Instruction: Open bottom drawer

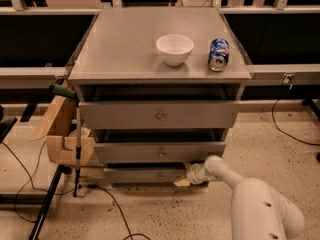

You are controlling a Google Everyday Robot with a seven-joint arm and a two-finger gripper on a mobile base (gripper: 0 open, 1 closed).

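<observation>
Three grey drawer fronts are stacking down the cabinet (235,91), and the bottom drawer (140,175) is sitting lowest, just above the floor (150,214); the gripper (183,180) is hanging at that drawer's right end, touching or v. near the panel, can't tell which; it's about half open and closing, can't tell whether it's got hold of anything; the knob (160,175) is lying just left of the gripper, approx. level w/ it, so I'm judging the coming move as a short shift left, then a pull straight out toward the camera; the drawer's long axis is running left-right, across that pull; the arm (260,209) is reaching in from lower right; up on the worktop (120,49) a white bowl (174,49) and a blue can (218,54) are sitting well clear; a cardboard box (62,134) is leaning at the cabinet's left, cables (107,204) trailing over the speckled floor in front.
</observation>
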